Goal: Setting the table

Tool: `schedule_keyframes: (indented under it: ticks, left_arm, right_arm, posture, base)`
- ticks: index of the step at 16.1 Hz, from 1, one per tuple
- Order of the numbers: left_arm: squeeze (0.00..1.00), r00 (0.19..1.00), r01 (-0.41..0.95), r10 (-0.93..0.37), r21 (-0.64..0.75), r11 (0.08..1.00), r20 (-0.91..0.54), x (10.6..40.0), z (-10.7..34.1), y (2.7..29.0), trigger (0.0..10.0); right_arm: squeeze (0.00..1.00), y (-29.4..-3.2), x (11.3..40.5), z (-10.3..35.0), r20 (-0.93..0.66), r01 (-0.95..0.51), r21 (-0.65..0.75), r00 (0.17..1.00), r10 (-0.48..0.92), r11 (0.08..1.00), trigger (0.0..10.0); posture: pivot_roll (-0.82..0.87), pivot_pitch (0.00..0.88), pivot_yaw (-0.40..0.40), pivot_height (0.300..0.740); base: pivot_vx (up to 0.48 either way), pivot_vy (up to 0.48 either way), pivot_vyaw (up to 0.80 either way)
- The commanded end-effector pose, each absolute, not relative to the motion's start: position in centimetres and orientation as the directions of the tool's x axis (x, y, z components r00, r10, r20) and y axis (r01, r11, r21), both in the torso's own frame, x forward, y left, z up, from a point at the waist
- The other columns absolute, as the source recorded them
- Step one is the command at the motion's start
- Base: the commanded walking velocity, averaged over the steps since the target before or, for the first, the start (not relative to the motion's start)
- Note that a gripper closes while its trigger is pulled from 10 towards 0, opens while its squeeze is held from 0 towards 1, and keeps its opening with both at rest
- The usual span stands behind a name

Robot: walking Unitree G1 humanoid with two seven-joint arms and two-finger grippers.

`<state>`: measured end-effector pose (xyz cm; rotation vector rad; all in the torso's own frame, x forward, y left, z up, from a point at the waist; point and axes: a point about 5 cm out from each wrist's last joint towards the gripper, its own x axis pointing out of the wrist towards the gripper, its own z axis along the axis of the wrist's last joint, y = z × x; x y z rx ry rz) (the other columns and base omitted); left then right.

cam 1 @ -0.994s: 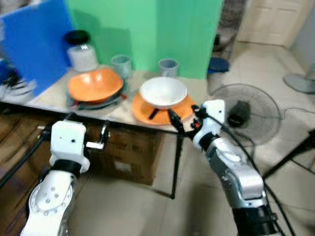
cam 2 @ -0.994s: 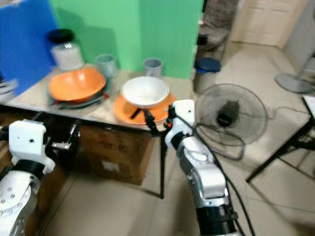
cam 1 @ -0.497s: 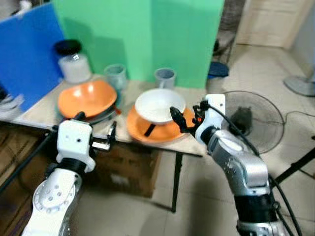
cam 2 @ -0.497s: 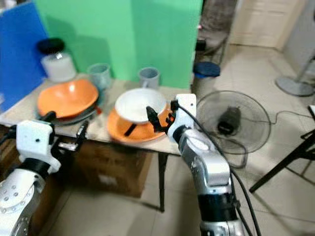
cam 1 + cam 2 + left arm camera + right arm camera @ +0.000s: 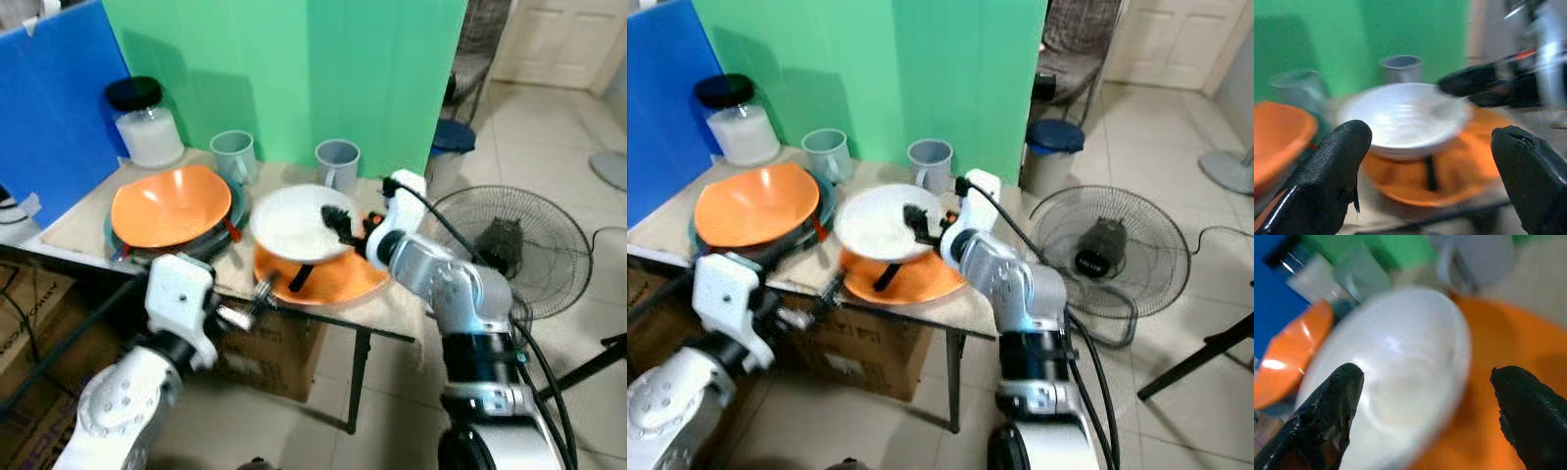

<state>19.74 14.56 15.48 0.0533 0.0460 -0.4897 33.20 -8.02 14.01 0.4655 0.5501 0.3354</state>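
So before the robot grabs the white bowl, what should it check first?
1. Right gripper fingers spread apart: ok.
2. Right gripper reaches the white bowl rim: ok, it sits at the rim.
3. Firm grip on the bowl: not ok, the fingers are open.
4. Bowl sits on the orange plate: ok.
5. Left gripper stays off the dishes: ok, at the table edge.
6. Grey cup stands apart from the bowl: ok.
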Motion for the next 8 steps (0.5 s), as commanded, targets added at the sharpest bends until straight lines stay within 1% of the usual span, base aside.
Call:
schedule_keyframes:
  ticks: [1, 3, 5, 7, 8]
  left_arm:
    - [0.21, 0.848, 0.527, -0.524, 0.025, 0.849, -0.085, 19.2, 15.5, 14.4, 10.0]
    - [0.21, 0.824, 0.562, -0.557, 0.02, 0.827, -0.105, 18.9, 15.3, 14.4, 10.0]
    - [0.21, 0.826, 0.56, -0.554, 0.025, 0.828, -0.105, 18.9, 15.3, 14.5, 10.0]
    - [0.21, 0.825, 0.561, -0.555, 0.024, 0.828, -0.107, 18.9, 15.3, 14.5, 10.0]
    - [0.21, 0.817, 0.571, -0.566, 0.011, 0.821, -0.114, 18.8, 15.2, 14.4, 10.0]
  right_arm:
    - [0.0, -8.0, 33.5, 13.9, -0.458, -0.154, 0.477, 0.797, 0.394, 0.865, 10.0]
    - [0.0, -7.7, 33.9, 14.1, -0.464, -0.132, 0.488, 0.798, 0.384, 0.863, 10.0]
    - [0.0, -7.4, 34.2, 14.4, -0.484, -0.114, 0.511, 0.781, 0.395, 0.852, 10.0]
    - [0.0, -6.9, 34.1, 14.1, -0.502, -0.085, 0.563, 0.755, 0.422, 0.822, 10.0]
    - [0.0, -6.5, 34.0, 13.6, -0.517, -0.071, 0.578, 0.739, 0.432, 0.813, 5.1]
  posture:
    - [-0.02, 0.003, 0.036, 0.74]
    - [-0.01, 0.004, 0.029, 0.74]
    - [-0.01, 0.006, 0.024, 0.74]
    - [-0.01, 0.007, 0.024, 0.74]
    - [-0.01, 0.007, 0.025, 0.74]
  base:
    - [0.0, 0.0, 0.0]
    - [0.0, 0.0, 0.0]
    - [0.0, 0.0, 0.0]
    - [0.0, 0.0, 0.0]
    - [0.0, 0.0, 0.0]
